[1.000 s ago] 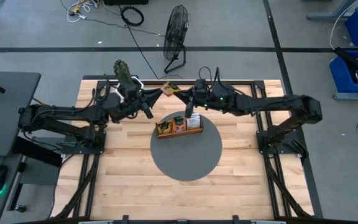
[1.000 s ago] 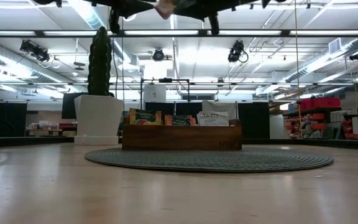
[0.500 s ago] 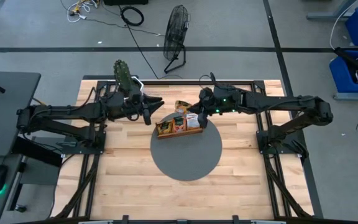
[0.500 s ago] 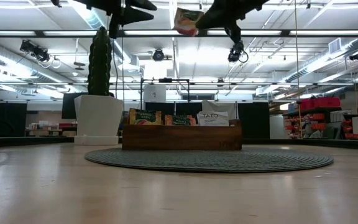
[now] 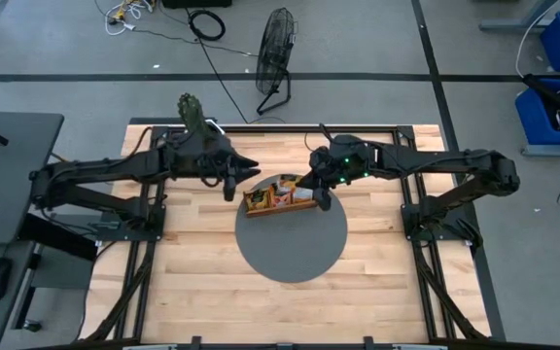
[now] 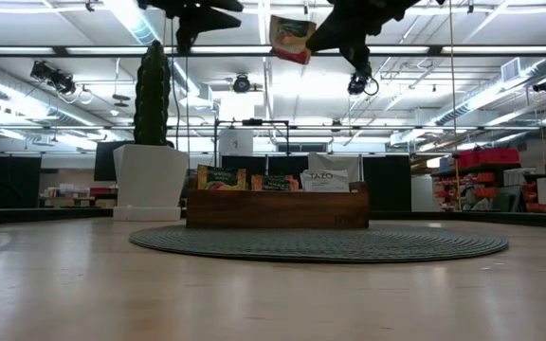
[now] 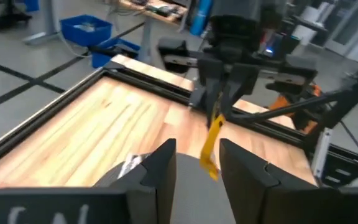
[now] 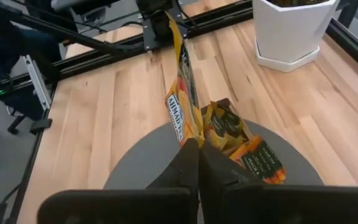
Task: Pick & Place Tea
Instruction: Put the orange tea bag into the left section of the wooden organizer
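1. A small flat orange-yellow paper tea sachet (image 8: pixel 180 118) is pinched by one edge between the right gripper (image 8: pixel 197 152), jaws shut on it; most of the packet sticks out past the fingertips.
2. Below those jaws sits the brown wooden slotted tray (image 5: pixel 278 206) on a round grey mat (image 5: pixel 292 245), with other sachets standing in it.
3. The left gripper (image 7: pixel 196 163) waits facing them, jaws apart and empty, the sachet hanging just beyond its tips.
4. Likely step: handing the sachet to the left gripper. Next calls for closing the left jaws on the packet, then releasing the right.
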Controlling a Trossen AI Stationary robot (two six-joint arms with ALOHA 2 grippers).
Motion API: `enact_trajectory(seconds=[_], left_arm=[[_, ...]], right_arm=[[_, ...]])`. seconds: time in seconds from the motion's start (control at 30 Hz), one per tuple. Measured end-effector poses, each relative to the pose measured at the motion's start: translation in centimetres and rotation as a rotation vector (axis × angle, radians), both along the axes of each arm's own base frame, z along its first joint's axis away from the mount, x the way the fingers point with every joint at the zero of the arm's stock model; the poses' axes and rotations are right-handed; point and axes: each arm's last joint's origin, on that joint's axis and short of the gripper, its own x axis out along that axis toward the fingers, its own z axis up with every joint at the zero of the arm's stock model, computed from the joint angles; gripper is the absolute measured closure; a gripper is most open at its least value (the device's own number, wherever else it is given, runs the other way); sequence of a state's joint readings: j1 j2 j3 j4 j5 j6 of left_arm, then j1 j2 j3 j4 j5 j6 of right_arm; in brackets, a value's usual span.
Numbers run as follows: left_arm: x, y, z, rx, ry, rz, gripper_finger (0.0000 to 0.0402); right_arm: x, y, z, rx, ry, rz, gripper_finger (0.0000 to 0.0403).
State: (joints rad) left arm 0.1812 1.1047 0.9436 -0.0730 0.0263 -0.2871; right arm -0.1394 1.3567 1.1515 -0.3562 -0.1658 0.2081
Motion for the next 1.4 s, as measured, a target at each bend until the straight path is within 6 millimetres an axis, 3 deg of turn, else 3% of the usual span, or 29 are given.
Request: enact_trajectory(seconds=[0.4, 0.8, 0.97, 1.4], left_arm=[[3.9, 0.2, -0.7, -0.013, 0.051, -0.145, 0.0167], [7.2, 0.7, -1.1, 0.026, 0.094, -0.161, 0.0154], [7.7, 0.8, -1.5, 0.012, 0.112, -0.159, 0.0177], [7.6, 0.8, -1.7, -0.002, 0.144, -0.159, 0.0319]], right_arm=[[0.1, 0.0, -0.8, -0.008, 0.055, 0.023, 0.0403], [0.1, 0.2, -0.8, -0.022, 0.057, 0.04, 0.0403], [0.1, 0.4, -0.9, -0.023, 0.07, 0.047, 0.0403], [0.2, 0.4, -0.8, -0.034, 0.058, 0.047, 0.0403]])
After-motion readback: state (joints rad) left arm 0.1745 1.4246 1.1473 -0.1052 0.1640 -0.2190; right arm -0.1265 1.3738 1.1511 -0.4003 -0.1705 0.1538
